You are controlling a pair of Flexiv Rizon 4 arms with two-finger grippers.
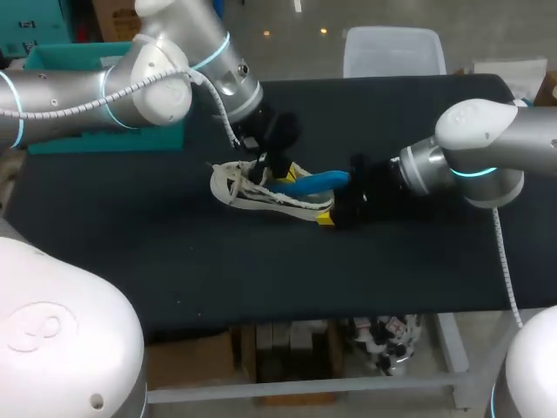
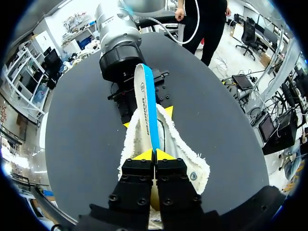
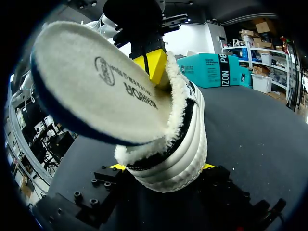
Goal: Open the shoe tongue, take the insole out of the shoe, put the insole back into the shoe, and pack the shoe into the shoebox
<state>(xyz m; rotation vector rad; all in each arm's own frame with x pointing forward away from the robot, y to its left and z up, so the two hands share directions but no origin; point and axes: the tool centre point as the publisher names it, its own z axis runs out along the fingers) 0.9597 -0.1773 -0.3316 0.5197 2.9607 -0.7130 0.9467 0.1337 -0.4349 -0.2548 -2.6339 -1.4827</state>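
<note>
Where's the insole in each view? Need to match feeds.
Head view: the insole, blue edge showing, juts from the shoe at mid-table.
Left wrist view: insole edge-on, running out from the left gripper.
Right wrist view: insole's felt face, sticking out of the shoe.
Shared landmark: the shoe.

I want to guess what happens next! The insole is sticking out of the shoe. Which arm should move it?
Left. The left gripper is shut on the insole. The right gripper clamps the shoe at its heel, so it should probably just hold that steady.
</note>
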